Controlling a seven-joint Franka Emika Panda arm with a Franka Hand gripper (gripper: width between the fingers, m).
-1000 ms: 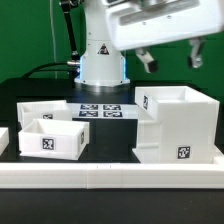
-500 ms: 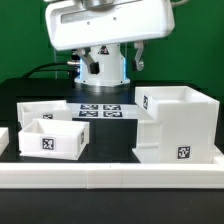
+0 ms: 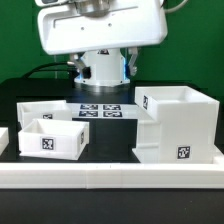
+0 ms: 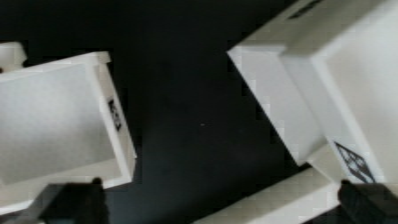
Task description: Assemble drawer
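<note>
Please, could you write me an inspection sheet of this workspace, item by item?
Surface: black table, with a white rail along its front edge.
Job's things: tall housing at the exterior view's right; front tray and rear tray at its left; the housing stands apart from the trays, nothing joined yet.
Clutter: marker board flat before the robot base; another white part cut off at the exterior view's left edge.
Grippers: pincer open and empty, over the bare table between two white parts.
Cables: one black cable behind the trays.
Surroundings: green backdrop.
</note>
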